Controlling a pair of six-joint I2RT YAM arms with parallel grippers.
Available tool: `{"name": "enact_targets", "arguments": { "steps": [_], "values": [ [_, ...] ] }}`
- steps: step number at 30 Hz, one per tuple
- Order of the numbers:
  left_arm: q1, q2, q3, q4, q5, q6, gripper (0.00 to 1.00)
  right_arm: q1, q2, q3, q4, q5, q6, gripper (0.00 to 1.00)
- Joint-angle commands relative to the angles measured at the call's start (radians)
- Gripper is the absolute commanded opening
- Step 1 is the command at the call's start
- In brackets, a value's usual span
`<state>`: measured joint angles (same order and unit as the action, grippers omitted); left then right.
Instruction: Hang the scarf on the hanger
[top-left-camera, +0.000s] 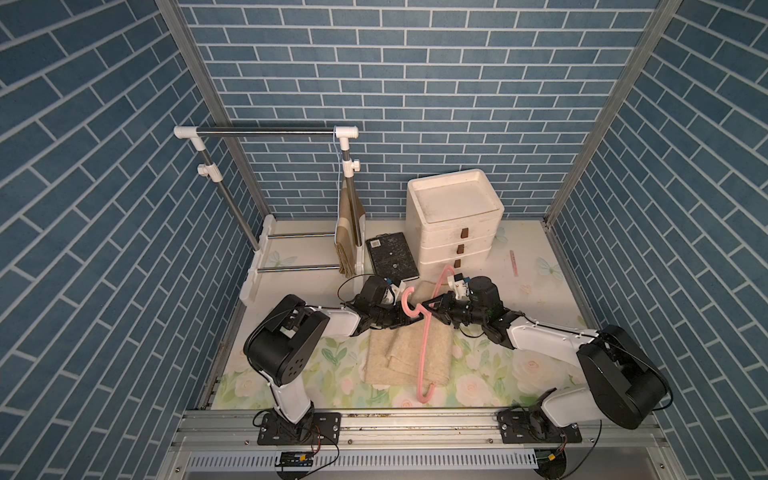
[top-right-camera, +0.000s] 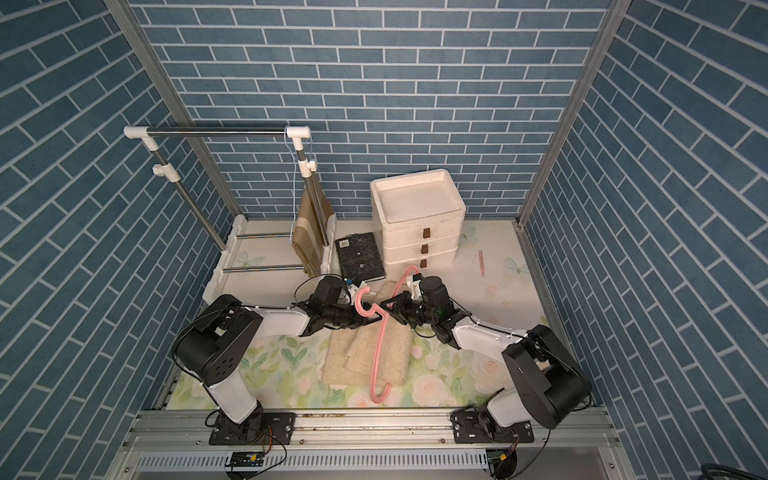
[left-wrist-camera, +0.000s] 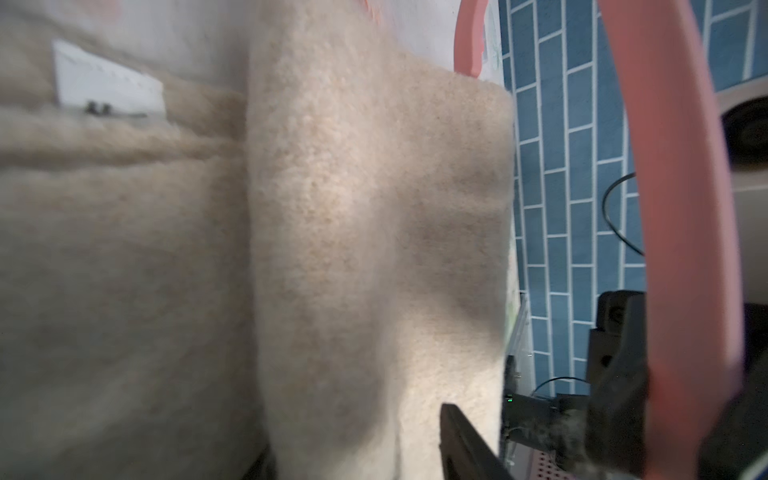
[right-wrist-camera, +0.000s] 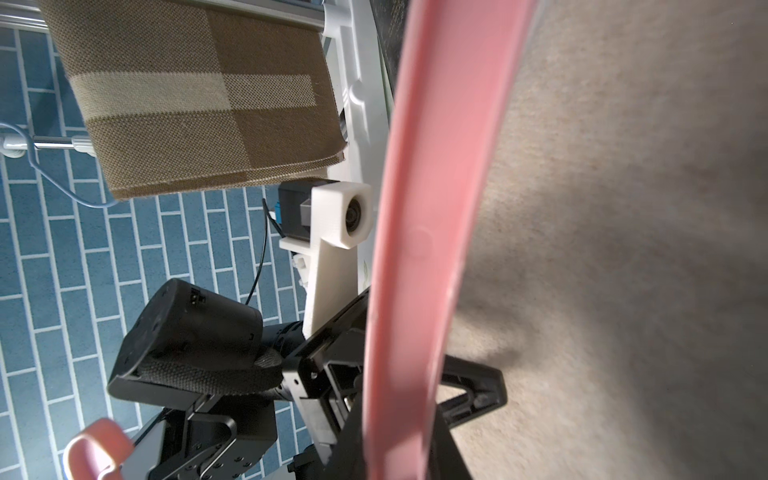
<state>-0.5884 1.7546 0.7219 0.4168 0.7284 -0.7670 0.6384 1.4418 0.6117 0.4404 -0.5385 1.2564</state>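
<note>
Right gripper (top-left-camera: 434, 305) clamps the hanger (top-left-camera: 424, 353); the left gripper (top-left-camera: 415, 319) under it at the scarf's fold has yet to grip, and a miss could twist it off the scarf (top-left-camera: 397, 353).

- My left arm (top-left-camera: 334, 323) stretches low toward the hanger (top-left-camera: 424, 353), and my left gripper (top-left-camera: 415, 319) sits under it at the scarf's fold, jaws parted.
- My right arm (top-left-camera: 540, 334) comes in from the hanger's opposite side, and my right gripper (top-left-camera: 435, 304) is clamped on its shoulder bar.

Beige scarf (top-left-camera: 386, 357) w/ pink hanger (top-left-camera: 424, 353) over
</note>
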Motion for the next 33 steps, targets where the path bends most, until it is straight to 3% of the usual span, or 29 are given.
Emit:
{"name": "enact_targets", "arguments": {
  "steps": [1,5,11,17,22,28,33],
  "values": [
    [-0.006,-0.02,-0.03,0.046,0.027,-0.033,0.32,-0.004,-0.006,-0.003,0.05,-0.024,-0.025,0.0],
    [-0.005,-0.129,-0.048,-0.017,-0.032,-0.019,0.09,-0.005,-0.002,0.003,0.061,-0.046,-0.023,0.0],
    [-0.002,-0.342,-0.093,-0.189,-0.173,-0.014,0.0,-0.005,0.032,0.016,0.16,-0.131,0.012,0.0],
    [0.036,-0.539,-0.126,-0.396,-0.297,-0.002,0.0,-0.004,0.078,0.041,0.2,-0.21,0.018,0.0],
    [0.073,-0.625,-0.17,-0.486,-0.357,0.0,0.0,-0.004,0.103,0.043,0.203,-0.246,0.013,0.0],
    [0.097,-0.635,-0.208,-0.509,-0.406,0.01,0.0,-0.014,0.112,0.035,0.188,-0.266,-0.011,0.0],
    [0.108,-0.558,-0.246,-0.416,-0.421,0.024,0.04,-0.059,0.09,0.017,0.146,-0.276,-0.042,0.0]
  ]
}}
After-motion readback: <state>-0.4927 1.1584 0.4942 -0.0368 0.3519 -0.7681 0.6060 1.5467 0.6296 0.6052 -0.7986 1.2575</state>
